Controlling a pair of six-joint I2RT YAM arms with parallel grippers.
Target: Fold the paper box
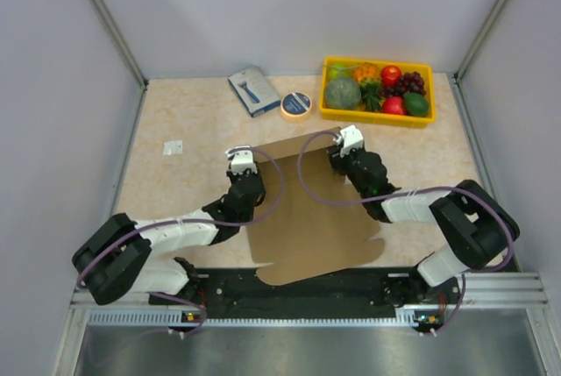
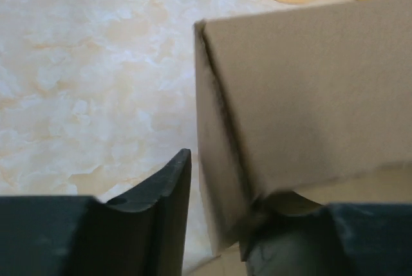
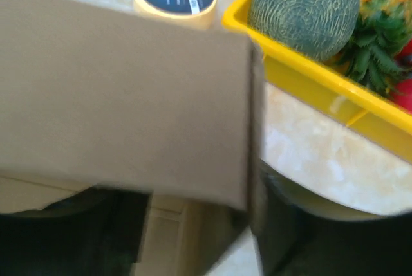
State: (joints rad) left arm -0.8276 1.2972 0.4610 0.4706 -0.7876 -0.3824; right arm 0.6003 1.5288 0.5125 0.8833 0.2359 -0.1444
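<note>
The paper box is a brown cardboard sheet lying mid-table, its far panel raised upright. My left gripper is at the panel's left corner. In the left wrist view the gripper straddles a side flap, and a gap shows between the left finger and the cardboard. My right gripper is at the panel's right corner. In the blurred right wrist view its jaws stand wide apart around the panel's edge, and the right finger sits just outside it.
A yellow tray of fruit stands at the back right, close behind the right gripper. A tape roll and a blue packet lie behind the box. A small white scrap lies at the left.
</note>
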